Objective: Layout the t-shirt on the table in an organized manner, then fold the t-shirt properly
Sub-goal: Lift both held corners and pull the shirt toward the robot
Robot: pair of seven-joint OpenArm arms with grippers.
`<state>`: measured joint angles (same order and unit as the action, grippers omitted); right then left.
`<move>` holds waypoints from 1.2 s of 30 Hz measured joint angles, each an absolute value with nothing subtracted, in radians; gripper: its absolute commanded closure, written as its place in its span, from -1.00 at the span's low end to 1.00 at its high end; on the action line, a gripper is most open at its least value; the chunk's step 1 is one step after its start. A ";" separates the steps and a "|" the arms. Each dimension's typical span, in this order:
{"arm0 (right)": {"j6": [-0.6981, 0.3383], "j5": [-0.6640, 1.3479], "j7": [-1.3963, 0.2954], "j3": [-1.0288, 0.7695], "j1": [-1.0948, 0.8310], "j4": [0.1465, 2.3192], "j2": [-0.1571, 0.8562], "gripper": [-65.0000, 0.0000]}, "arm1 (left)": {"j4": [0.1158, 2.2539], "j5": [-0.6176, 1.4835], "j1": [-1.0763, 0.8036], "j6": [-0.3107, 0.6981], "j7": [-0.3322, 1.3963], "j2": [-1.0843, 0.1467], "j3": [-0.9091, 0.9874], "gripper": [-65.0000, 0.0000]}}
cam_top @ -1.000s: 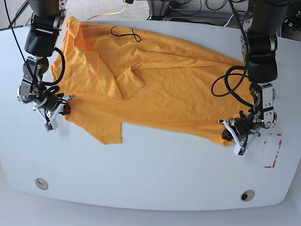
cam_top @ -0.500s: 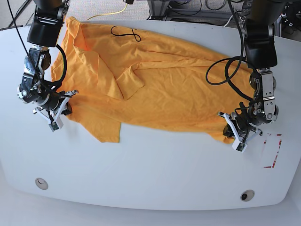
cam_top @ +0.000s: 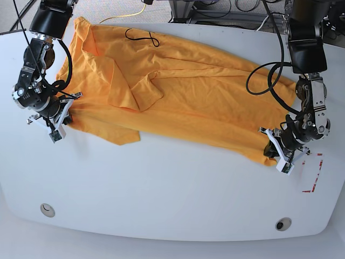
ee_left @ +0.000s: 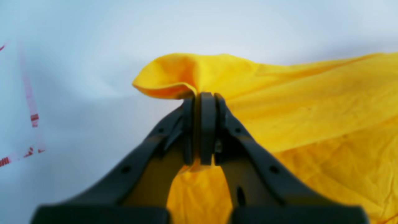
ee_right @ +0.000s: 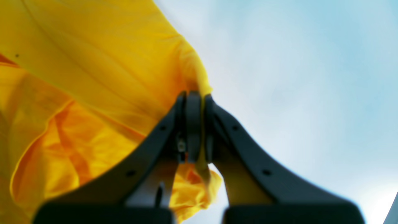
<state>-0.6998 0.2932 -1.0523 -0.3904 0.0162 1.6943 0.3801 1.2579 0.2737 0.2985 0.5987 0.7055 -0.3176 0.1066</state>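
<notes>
Spreading is where we judge ourselves to be: the shirt (cam_top: 183,91) lies on the white surface (cam_top: 172,189) stretched between our two arms, but it is not yet flat and no fold of the proper kind has been made. Our left jaws (ee_left: 203,102) are pressed together on a pinch of yellow cloth at the edge that lies toward the red tape marks (cam_top: 312,172), and in the base view that gripper (cam_top: 281,154) sits low at the near corner. Our right jaws (ee_right: 192,99) are likewise clamped on a bunch of fabric, the gripper (cam_top: 54,121) holding the opposite near edge. As for how the shirt looks, it is orange-yellow, soft and wrinkled, running slantwise across the far half of the surface, with one sleeve or flap doubled over onto the body near the middle and another flap hanging toward us near the right gripper. A thin black loop shows near the far edge; whether it is printed on the cloth we cannot tell. Left to do, as we judge: smooth out those flaps, square the shirt, then fold it
</notes>
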 measured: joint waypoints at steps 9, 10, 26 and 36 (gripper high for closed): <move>-0.699 0.293 -1.116 -0.396 -0.103 1.806 0.339 1.00 | 1.259 0.286 0.268 0.603 0.705 -0.347 0.100 1.00; -0.700 0.293 -1.139 -0.394 -0.114 1.827 0.329 1.00 | 1.259 0.286 0.265 0.602 0.702 -0.350 0.100 1.00; -0.699 0.295 -1.322 -0.396 -0.193 1.978 0.230 1.00 | 1.255 0.286 0.241 0.603 0.708 -0.375 0.100 1.00; -0.699 0.354 -1.338 -0.395 -0.241 1.995 0.230 1.00 | 1.254 0.290 0.218 0.603 0.712 -0.418 0.097 0.99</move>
<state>-0.6994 0.3542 -1.3380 -0.3954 -0.2413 1.9953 0.2302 1.2541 0.2897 0.2184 0.6029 0.7116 -0.4179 0.0971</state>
